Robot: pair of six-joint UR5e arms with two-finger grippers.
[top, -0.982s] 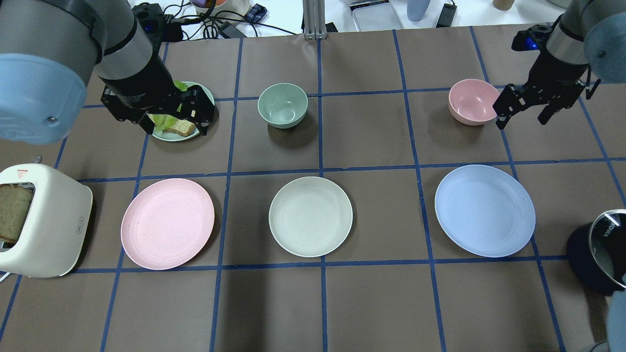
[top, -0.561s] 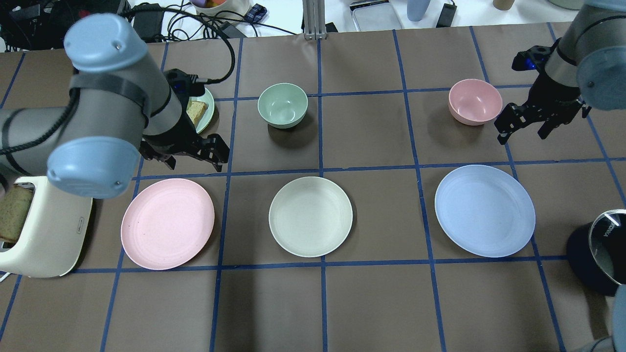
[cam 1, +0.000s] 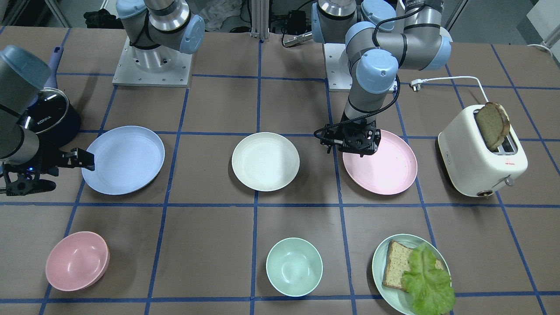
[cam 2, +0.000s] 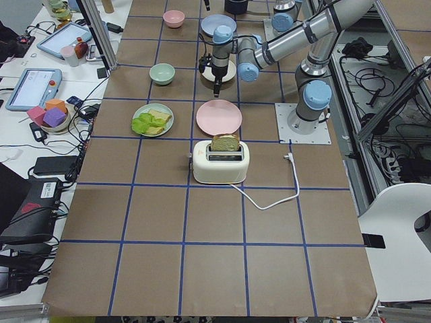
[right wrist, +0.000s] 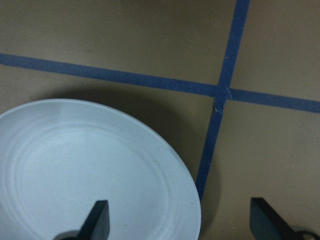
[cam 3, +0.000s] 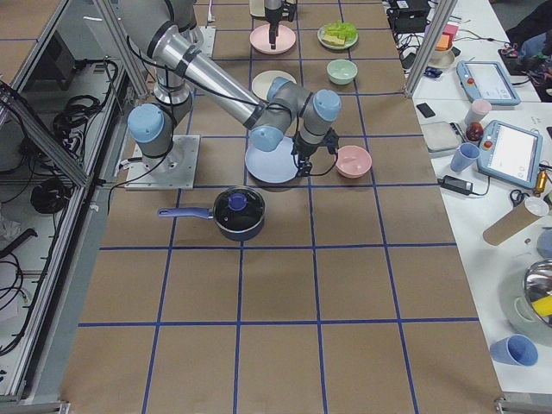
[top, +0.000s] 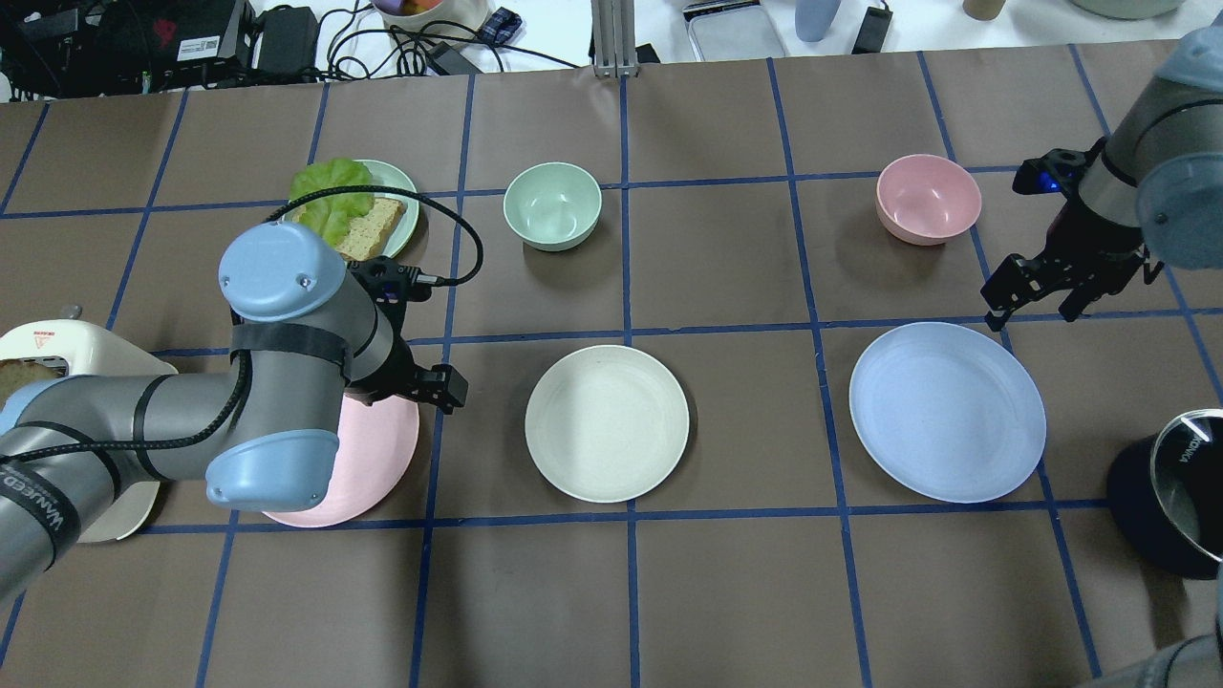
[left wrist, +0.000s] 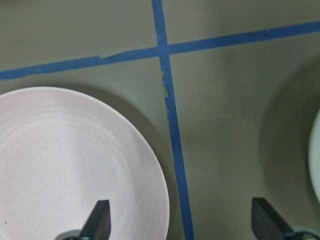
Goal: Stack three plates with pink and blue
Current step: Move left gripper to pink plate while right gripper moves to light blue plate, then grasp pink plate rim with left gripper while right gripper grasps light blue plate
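Note:
The pale pink plate (top: 377, 449) lies at the left, partly under my left arm. The cream-white plate (top: 607, 422) lies in the middle and the pale blue plate (top: 946, 411) at the right, all flat and apart. My left gripper (cam 1: 350, 146) is open and empty. In the left wrist view (left wrist: 182, 225) its jaws straddle the pink plate's (left wrist: 65, 165) rim, one finger over the plate, one over the table. My right gripper (top: 1034, 304) is open and empty. In the right wrist view it straddles the blue plate's (right wrist: 80, 170) far right rim.
A mint plate with bread and lettuce (top: 368, 205), a green bowl (top: 552, 204) and a pink bowl (top: 927, 198) stand in the far row. A cream toaster with bread (cam 1: 481, 153) is beside the pink plate. A dark lidded pot (top: 1180, 487) is beside the blue plate.
My left gripper has moved from over the mint plate down to the pink plate's rim. My right gripper has moved from beside the pink bowl to the blue plate's rim. Both stay open.

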